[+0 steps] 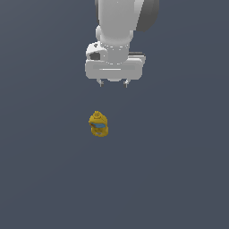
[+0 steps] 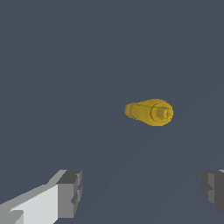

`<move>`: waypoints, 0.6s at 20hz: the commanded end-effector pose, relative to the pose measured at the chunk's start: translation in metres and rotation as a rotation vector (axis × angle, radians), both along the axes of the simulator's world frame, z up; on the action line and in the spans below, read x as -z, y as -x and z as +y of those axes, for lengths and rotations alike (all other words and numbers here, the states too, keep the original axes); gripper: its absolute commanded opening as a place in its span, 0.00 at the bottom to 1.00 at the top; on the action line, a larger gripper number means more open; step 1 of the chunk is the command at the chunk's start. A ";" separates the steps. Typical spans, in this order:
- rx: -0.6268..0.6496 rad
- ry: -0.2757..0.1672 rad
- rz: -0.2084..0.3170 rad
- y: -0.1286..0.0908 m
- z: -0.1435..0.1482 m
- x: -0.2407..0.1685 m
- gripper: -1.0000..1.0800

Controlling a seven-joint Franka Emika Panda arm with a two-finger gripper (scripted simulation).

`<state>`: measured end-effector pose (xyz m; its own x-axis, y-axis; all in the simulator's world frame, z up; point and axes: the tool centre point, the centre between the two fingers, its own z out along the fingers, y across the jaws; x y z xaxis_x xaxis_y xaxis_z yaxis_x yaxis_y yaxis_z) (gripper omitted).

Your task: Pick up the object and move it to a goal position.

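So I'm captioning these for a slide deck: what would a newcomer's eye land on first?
The yellow squeeze bottle, the only color on the flat dark grey floor, near the middle of the exterior view. Next, the big white arm hanging above it, its gripper open-jawed and empty. In the wrist view the bottle is apart from both fingers, not between them.

Arm (image 1: 123,27): upper links cut off by exterior view's top edge. Gripper (image 1: 113,83): only fingertips show below the hand in exterior view; in wrist view both fingers (image 2: 70,192) cropped at frame edges. Bottle (image 1: 98,125): label too small to read; wrist view shows body and cap end, label side hidden.
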<state>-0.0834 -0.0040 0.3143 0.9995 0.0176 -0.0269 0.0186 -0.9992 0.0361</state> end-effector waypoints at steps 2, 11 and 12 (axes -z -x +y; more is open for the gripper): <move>0.000 0.000 0.000 0.000 0.000 0.000 0.96; -0.003 -0.009 -0.021 0.000 -0.015 -0.007 0.96; -0.001 -0.010 -0.022 0.000 -0.016 -0.007 0.96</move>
<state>-0.0830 -0.0179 0.3207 0.9998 0.0196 -0.0076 0.0198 -0.9994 0.0279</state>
